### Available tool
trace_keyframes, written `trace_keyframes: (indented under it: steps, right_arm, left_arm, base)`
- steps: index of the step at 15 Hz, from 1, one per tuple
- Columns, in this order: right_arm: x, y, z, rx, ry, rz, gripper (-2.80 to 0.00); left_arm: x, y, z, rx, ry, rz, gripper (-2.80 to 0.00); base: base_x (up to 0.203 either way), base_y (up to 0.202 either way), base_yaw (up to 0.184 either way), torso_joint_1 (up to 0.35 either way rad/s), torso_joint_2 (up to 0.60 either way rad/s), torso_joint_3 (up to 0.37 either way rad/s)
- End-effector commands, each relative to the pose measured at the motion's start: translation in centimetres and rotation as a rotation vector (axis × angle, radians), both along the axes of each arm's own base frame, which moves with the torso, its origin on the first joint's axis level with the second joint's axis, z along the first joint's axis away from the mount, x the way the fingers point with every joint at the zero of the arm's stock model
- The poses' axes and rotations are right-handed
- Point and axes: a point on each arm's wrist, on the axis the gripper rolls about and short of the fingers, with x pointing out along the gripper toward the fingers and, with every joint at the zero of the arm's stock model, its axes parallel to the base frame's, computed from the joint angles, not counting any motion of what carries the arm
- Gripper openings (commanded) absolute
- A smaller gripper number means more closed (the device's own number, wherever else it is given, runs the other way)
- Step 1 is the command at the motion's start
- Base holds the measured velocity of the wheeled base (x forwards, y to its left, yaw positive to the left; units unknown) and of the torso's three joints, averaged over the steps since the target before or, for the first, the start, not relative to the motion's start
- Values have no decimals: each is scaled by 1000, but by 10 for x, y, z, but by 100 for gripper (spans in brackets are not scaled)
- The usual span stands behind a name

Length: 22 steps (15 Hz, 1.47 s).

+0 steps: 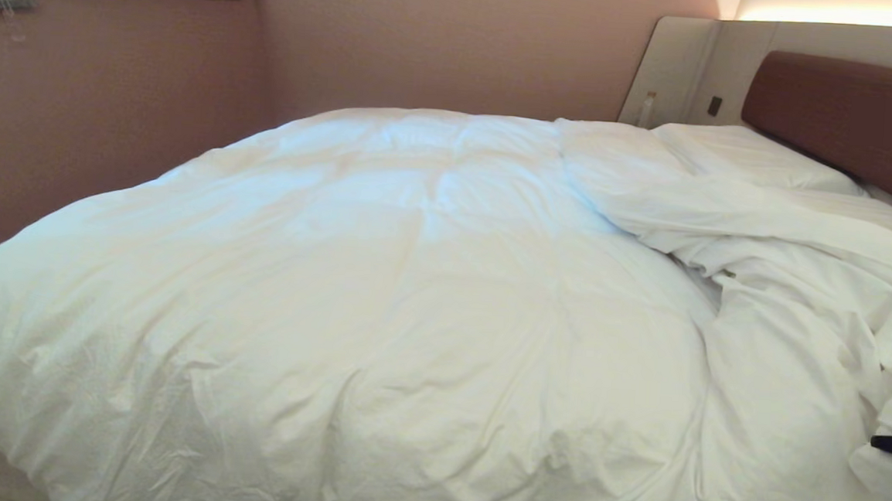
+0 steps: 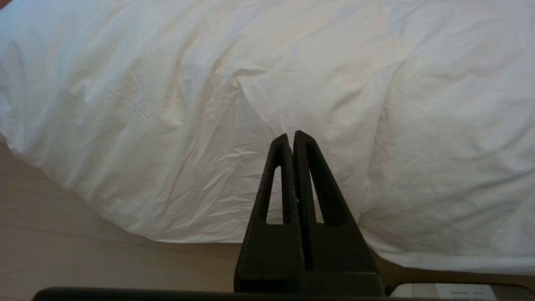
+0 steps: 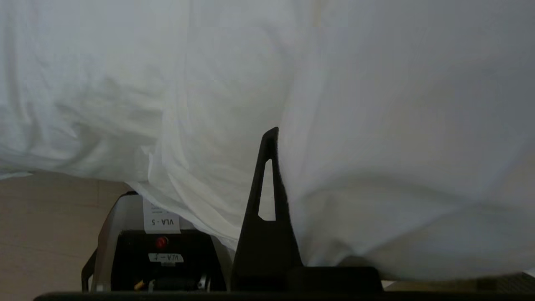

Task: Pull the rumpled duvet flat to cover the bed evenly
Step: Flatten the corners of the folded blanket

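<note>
duvet (image 1: 381,293): you see white matt cotton, puffy, finely creased, with faint stitched squares.
pillow (image 1: 754,157): you see smooth white cloth, matt.
headboard (image 1: 849,120): you see brown padded covering with a dull, even finish.
wall (image 1: 114,106): you see a pinkish matt surface with a fine grain.
floor (image 2: 83,251): you see pale, smooth wood-look boards with a soft sheen.
left pincer (image 2: 291,136): you see black matt plastic, slightly grainy.
right pincer (image 3: 278,133): you see the same black matt plastic, one finger draped in duvet cloth.
</note>
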Motion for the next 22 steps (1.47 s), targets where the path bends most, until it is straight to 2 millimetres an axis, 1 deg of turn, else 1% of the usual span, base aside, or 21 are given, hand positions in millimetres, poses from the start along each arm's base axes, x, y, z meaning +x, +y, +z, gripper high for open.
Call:
trace_keyframes:
  steps: [1, 2, 4, 5, 7, 11, 15, 17, 19, 22]
  right_arm:
    - [-4, 4, -8, -14, 19, 40, -280]
    - [-9, 10, -12, -41, 20, 82, -280]
    - [-12, 16, -15, -65, 18, 129, -280]
    - [-16, 27, -20, -70, 27, 188, -280]
    - [-21, 46, -23, -74, 22, 284, -280]
    - [-29, 69, -12, -67, -37, 367, -280]
    - [-48, 95, 0, -58, -116, 491, -280]
    - [-51, 101, 2, -32, -113, 522, -280]
    - [-45, 102, -2, -26, -83, 522, -280]
    - [-45, 105, -2, -23, -81, 548, -280]
  left_arm:
    - [0, 0, 0, 0, 0, 1, -280]
    - [0, 0, 0, 0, 0, 0, -280]
    - [0, 0, 0, 0, 0, 1, -280]
    - [0, 0, 0, 0, 0, 0, -280]
    - [0, 0, 0, 0, 0, 0, -280]
    - [0, 0, 0, 0, 0, 0, -280]
    - [0, 0, 0, 1, 0, 0, -280]
    - [0, 0, 0, 1, 0, 0, -280]
    - [0, 0, 0, 1, 0, 0, -280]
    - [0, 0, 0, 1, 2, 0, -280]
  base:
    - [0, 0, 0, 0, 0, 0]
    - [0, 0, 0, 0, 0, 0]
    - [0, 0, 0, 0, 0, 0]
    - [0, 0, 0, 0, 0, 0]
    - [0, 0, 0, 0, 0, 0]
    - [0, 0, 0, 0, 0, 0]
    - [0, 0, 0, 0, 0, 0]
    - [0, 0, 0, 0, 0, 0]
    - [0, 0, 0, 0, 0, 0]
    - [0, 0, 0, 0, 0, 0]
